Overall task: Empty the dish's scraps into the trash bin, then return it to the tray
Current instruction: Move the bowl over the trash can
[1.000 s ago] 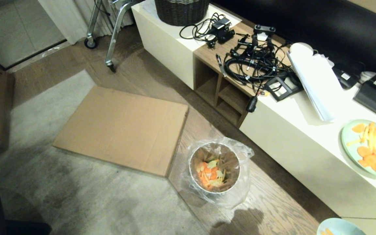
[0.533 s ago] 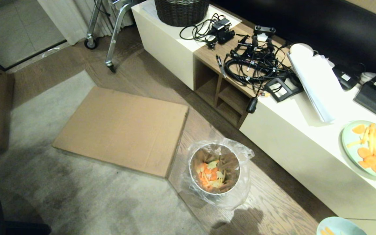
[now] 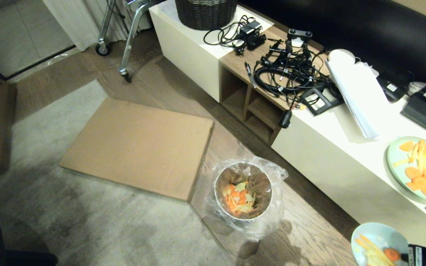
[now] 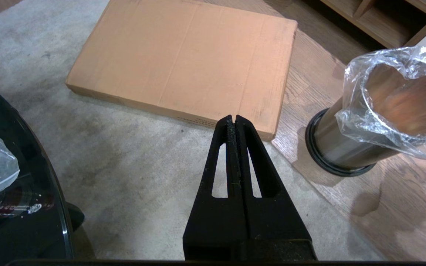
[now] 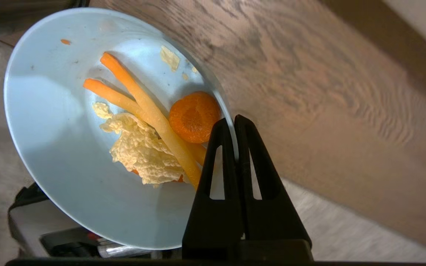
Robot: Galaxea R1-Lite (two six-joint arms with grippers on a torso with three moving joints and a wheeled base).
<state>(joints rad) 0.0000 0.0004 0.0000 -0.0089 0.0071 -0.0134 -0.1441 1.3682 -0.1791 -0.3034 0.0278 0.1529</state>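
My right gripper point(image 5: 233, 122) is shut on the rim of the dish point(image 5: 50, 111), a pale bluish-white bowl held above the wooden floor. The scraps point(image 5: 150, 122) lie inside it: a carrot slice, orange-yellow strips and a pale crinkled leaf. In the head view the dish point(image 3: 372, 232) and right gripper point(image 3: 404, 255) are at the bottom right, to the right of the trash bin point(image 3: 261, 186). This steel bin has a clear liner and holds orange and yellow bits. My left gripper point(image 4: 234, 119) hangs shut and empty over the carpet, left of the trash bin point(image 4: 346, 147). The tray is out of view.
A white cabinet point(image 3: 327, 147) runs along the right, bearing a pale-green plate point(image 3: 392, 155) of carrot pieces, papers and tangled cables point(image 3: 287, 70). A flat cardboard box point(image 3: 139, 144) lies on the floor left of the bin. A dark round table edge point(image 4: 20, 207) is near my left arm.
The dish has come further into the head view from the bottom right corner, towards the bin, and my right gripper now shows beside it. The bin and the left arm have not moved.
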